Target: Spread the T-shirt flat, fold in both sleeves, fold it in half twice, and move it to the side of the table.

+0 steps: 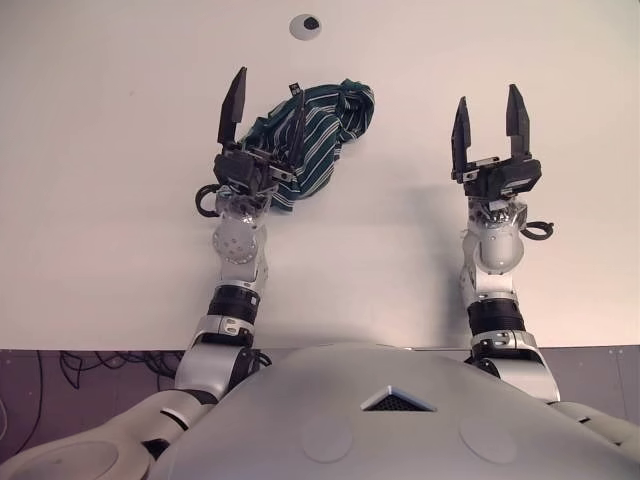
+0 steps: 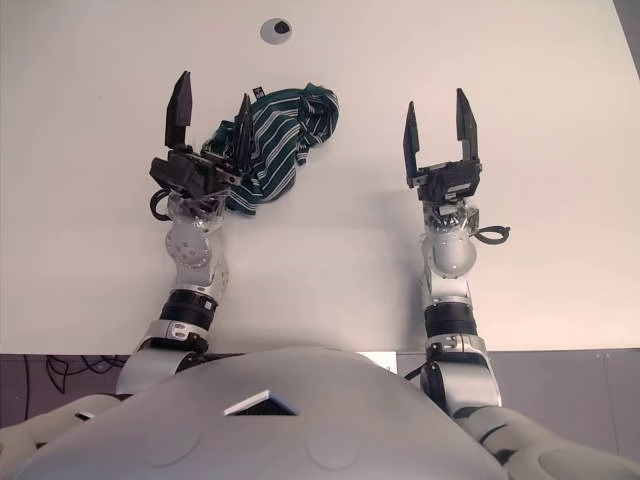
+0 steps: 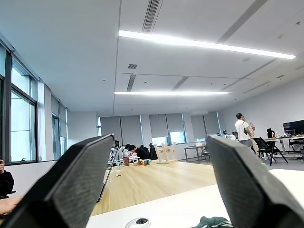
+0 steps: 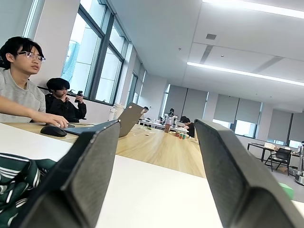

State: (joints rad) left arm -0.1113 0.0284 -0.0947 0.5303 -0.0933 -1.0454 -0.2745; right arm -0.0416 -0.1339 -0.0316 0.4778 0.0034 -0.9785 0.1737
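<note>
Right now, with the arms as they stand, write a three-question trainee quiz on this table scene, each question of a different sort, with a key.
1. True or false: the T-shirt lies spread flat on the table.
2. Which gripper is at the T-shirt? A) left gripper B) right gripper C) neither
3. Fill in: the right gripper is empty and its fingers stand ___.
Key: 1 false, it lies in a crumpled heap. 2 C. 3 open.
</note>
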